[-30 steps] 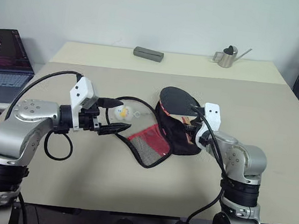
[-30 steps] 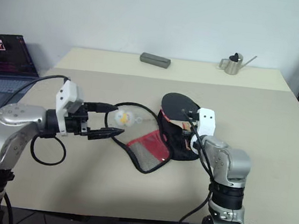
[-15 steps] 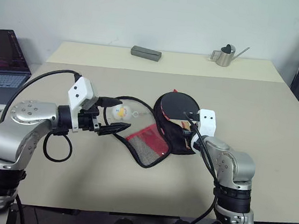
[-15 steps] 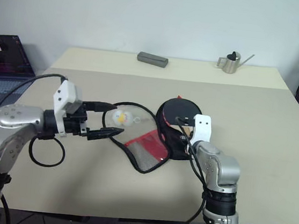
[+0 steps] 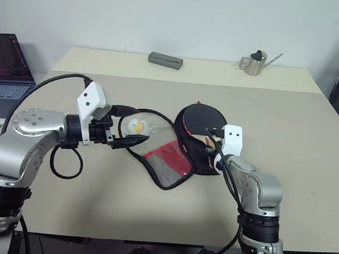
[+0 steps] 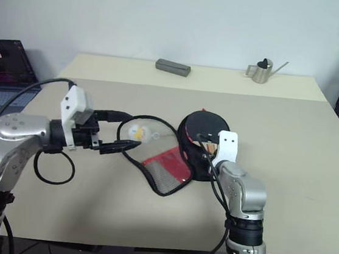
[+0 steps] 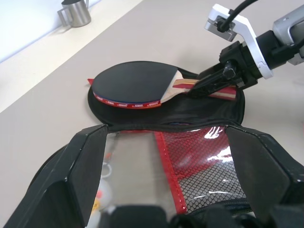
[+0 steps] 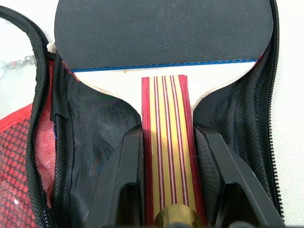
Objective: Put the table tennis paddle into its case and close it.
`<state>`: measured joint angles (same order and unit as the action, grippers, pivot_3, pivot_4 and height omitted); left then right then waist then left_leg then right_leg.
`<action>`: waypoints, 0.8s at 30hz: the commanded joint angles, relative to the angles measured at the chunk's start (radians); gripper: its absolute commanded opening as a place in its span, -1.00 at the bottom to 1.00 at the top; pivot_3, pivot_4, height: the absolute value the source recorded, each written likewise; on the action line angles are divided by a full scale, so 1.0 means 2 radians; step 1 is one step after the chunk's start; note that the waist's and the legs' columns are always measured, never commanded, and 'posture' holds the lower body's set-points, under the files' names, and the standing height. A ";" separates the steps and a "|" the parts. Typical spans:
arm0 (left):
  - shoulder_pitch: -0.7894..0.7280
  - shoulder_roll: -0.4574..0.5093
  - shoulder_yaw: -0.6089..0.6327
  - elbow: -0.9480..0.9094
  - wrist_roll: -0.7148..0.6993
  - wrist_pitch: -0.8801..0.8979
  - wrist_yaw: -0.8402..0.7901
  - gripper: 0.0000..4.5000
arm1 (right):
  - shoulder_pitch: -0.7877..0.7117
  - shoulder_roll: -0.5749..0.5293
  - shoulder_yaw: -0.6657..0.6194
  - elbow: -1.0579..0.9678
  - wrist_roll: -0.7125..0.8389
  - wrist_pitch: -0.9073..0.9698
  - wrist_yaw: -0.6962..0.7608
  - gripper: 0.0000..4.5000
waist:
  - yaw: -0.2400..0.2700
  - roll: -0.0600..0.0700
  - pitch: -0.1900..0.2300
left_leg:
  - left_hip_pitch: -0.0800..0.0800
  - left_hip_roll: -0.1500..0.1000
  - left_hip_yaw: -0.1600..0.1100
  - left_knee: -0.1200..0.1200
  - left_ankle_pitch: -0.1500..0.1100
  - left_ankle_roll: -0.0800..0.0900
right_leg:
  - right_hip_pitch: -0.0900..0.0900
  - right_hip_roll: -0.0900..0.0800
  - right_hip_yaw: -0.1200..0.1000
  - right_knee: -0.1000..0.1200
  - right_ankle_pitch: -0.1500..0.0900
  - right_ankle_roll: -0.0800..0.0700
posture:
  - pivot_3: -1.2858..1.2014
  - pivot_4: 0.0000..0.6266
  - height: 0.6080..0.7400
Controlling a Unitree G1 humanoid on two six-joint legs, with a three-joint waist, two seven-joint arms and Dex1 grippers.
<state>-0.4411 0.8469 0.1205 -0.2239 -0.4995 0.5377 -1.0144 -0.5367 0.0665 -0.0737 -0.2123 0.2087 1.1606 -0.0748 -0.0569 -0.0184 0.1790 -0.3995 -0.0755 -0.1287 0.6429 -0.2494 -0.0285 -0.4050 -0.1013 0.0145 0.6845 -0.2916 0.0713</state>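
Beige table (image 5: pixel 315 137), right end effector (image 8: pixel 168 156) gripping paddle (image 8: pixel 164 33) over opened case (image 5: pixel 171 164)

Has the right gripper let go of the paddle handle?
No, the right gripper has its black fingers closed on both sides of the table tennis paddle handle, above the open case.

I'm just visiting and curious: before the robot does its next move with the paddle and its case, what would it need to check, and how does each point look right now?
1. Right gripper shut on the handle of the table tennis paddle: ok.
2. Case unzipped, its flap spread to one side: ok.
3. Left gripper holding that flap open: ok; its open fingers bracket the flap's edge.
4. Paddle fully seated in the case: not ok; the head lies over the open black half, handle not yet released.
5. Plush charm clear of the zip line: cannot tell.
6. Case closed: not ok.
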 commanded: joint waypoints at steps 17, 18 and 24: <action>-0.009 -0.004 0.005 0.001 0.001 -0.014 -0.002 0.91 | -0.016 0.008 0.026 -0.032 0.006 -0.014 0.022 0.81 | -0.001 0.000 0.000 | 0.000 0.000 0.000 0.000 0.000 0.000 | 0.000 0.000 0.000 0.000 0.000 0.000 | 0.03 -0.52 1.00; -0.010 -0.004 0.006 0.002 0.001 -0.015 -0.002 0.91 | -0.014 0.006 0.027 -0.034 0.007 -0.014 0.023 0.81 | -0.001 0.000 0.000 | 0.000 0.000 0.000 0.000 0.000 0.000 | 0.000 0.000 0.000 0.000 0.000 0.000 | 0.03 -0.52 1.00; -0.014 -0.007 0.002 0.006 0.002 -0.017 -0.002 0.91 | -0.003 -0.007 0.033 -0.038 0.005 -0.016 0.030 0.81 | 0.000 0.000 0.000 | 0.000 0.000 0.000 0.000 0.000 0.000 | 0.000 0.000 0.000 0.000 0.000 0.000 | 0.03 -0.52 1.00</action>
<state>-0.4458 0.8291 0.1147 -0.2003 -0.4955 0.5209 -1.0153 -0.5402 0.0561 -0.0149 -0.2404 0.2183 1.1475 -0.0225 -0.0578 -0.0184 0.1790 -0.3993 -0.0752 -0.1287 0.6432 -0.2495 -0.0283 -0.4052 -0.1008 0.0147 0.6848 -0.2915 0.0711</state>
